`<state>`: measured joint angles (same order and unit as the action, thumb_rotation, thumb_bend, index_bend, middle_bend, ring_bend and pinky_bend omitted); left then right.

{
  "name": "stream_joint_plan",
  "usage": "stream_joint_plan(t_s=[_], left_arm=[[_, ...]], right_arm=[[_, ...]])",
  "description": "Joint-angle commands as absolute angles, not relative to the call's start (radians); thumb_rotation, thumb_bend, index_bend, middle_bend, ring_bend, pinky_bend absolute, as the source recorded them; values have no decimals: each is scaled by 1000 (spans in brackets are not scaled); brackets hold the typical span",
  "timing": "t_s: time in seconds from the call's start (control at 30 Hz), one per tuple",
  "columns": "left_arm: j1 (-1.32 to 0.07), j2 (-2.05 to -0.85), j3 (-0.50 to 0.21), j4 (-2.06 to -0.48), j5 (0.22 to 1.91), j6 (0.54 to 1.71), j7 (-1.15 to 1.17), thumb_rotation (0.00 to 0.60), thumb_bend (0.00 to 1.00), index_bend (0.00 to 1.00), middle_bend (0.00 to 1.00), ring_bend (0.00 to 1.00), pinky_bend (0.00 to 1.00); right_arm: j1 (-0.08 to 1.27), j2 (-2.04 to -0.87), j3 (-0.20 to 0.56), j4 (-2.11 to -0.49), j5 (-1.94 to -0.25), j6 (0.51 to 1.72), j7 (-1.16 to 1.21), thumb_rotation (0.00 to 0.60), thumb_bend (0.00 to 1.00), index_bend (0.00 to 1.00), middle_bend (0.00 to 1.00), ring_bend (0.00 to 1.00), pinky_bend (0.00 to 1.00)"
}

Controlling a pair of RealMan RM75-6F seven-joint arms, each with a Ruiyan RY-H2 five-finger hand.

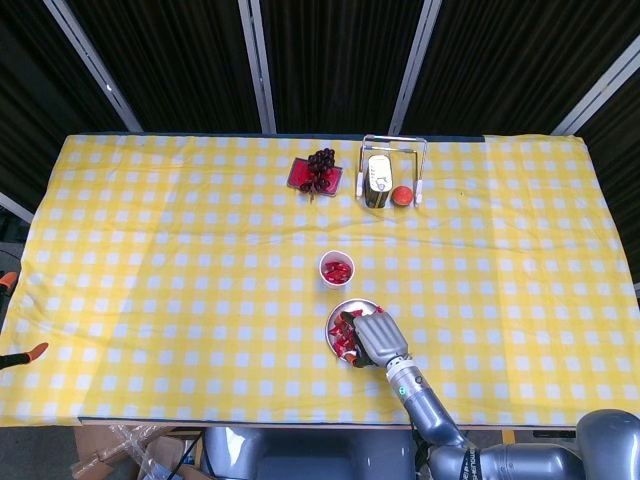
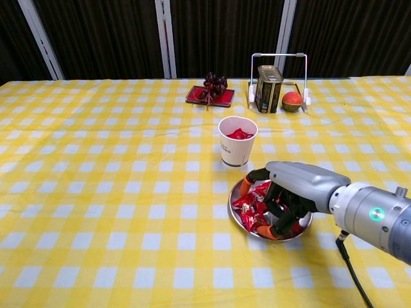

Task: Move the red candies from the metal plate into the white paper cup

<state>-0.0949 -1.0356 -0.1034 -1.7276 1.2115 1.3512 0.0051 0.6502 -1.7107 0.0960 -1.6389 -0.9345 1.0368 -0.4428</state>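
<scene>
Near the front edge of the yellow checked table [image 2: 96, 192], the right hand [image 2: 292, 192] reaches down into the metal plate [image 2: 239, 217], covering most of its right half. Its fingers curl in among the red candies [image 2: 249, 204], the orange fingertips [image 2: 274, 231] touching the wrappers, but the palm hides the pads, so I cannot tell whether a candy is actually pinched. From the head view the hand [image 1: 376, 338] blocks much of the plate [image 1: 335, 345], and only the candies on the left part show. Just behind the plate stands the white paper cup [image 2: 237, 141], apart from it, with some red candies already inside. At the far side lie a red tray with dark grapes [image 2: 210, 90], and a tin [image 2: 268, 80] and an orange fruit [image 2: 292, 101] in a wire rack. The left hand appears only at the left edge of the head view.
</scene>
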Motion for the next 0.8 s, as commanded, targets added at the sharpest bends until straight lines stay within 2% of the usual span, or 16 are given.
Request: stream_joint_plan(t_s=[0.03, 0.2, 0.43, 0.8], left_arm=[[-95, -1035, -104, -1728, 1210, 1351, 5, 600, 41, 0, 0, 0, 0], [-95, -1035, -105, -1728, 1207, 1350, 5, 600, 41, 0, 0, 0, 0], [-96, -1035, -106, -1728, 1206, 1348, 5, 600, 42, 0, 0, 0, 0], [-97, -1034, -106, -1727, 1206, 1347, 3, 600, 41, 0, 0, 0, 0]], right_arm=[[651, -1715, 98, -1631, -931, 1030, -439, 600, 332, 360, 814, 960, 1000], [651, -1726, 99, -1613, -930, 1018, -428, 600, 337, 439, 814, 959, 1000], [651, -1737, 108, -1592, -933, 1007, -409, 600, 438, 523, 815, 959, 1000], [652, -1744, 126, -1572, -934, 1003, -394, 600, 480, 575, 815, 959, 1000]])
